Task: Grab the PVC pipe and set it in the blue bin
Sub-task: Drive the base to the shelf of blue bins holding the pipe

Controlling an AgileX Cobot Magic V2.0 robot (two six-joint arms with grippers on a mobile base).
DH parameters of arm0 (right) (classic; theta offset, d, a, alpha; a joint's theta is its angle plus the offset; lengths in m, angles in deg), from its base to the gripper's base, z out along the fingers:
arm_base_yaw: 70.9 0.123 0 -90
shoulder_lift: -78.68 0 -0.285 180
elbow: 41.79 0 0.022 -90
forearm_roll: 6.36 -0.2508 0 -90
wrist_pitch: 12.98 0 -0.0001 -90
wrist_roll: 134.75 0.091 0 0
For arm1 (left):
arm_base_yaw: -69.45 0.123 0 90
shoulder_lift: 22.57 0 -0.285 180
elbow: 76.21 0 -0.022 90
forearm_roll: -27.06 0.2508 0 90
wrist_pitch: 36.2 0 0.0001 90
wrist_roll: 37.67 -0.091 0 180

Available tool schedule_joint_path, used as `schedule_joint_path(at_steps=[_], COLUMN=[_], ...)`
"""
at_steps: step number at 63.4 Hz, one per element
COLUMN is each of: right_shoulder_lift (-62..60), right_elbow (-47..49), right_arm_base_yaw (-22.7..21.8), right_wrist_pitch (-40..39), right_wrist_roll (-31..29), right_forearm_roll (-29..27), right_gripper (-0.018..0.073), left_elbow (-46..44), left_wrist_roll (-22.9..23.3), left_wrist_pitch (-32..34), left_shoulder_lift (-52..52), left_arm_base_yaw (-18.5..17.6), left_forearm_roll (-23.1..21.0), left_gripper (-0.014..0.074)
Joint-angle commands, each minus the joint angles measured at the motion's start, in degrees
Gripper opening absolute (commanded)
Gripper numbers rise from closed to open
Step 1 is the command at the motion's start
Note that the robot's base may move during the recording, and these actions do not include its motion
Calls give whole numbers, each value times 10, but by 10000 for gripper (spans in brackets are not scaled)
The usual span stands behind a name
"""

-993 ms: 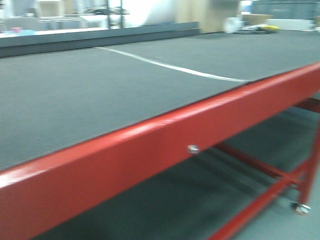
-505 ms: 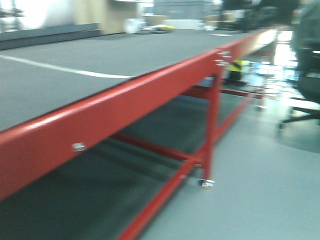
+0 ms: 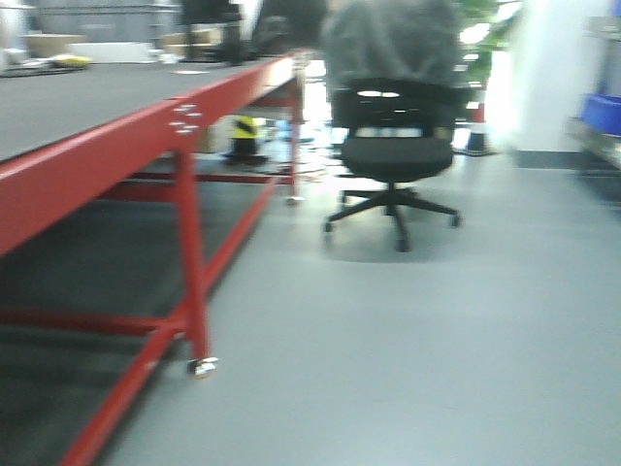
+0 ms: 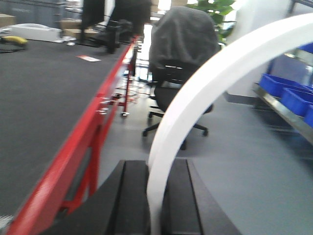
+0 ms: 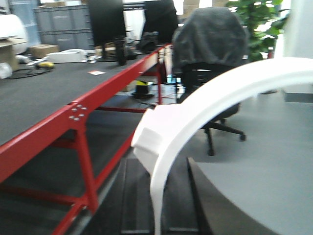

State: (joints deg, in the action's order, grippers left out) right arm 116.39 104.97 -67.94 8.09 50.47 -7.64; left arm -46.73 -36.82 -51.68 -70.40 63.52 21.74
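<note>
Left tool (image 4: 155, 169) and right tool (image 5: 159, 166) each grip a curved white PVC pipe (image 4: 195, 93) between closed jaws.

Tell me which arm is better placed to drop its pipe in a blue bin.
Left, probably. The left gripper and right gripper each clamp a white pipe, but the left wrist view shows blue bins on a shelf; the right wrist view shows none.

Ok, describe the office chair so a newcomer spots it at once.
Follow the long red table toward its far end; the black office chair stands on the grey floor beside it. Only it has a star-shaped wheeled base and grey cloth draped over its backrest.
</note>
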Motion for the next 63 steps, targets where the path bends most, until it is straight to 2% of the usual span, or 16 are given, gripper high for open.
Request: schedule_joint_path(at_steps=[1,63], right_shoulder_lift=[-2,-2], right_elbow=[0,0], right_arm_base_yaw=[1,1], right_wrist_pitch=[-18,-18], right_wrist_roll=[-4,-4], right_forearm_roll=[5,5], right_gripper=[-169,-169], left_elbow=[0,0], left_wrist_roll=[2,2], left_wrist_pitch=[15,15], left_shoulder_lift=[2,2], left_arm_base_yaw=[-3,-3], left_forearm_roll=[-4,-4], left_gripper=[-111,-111])
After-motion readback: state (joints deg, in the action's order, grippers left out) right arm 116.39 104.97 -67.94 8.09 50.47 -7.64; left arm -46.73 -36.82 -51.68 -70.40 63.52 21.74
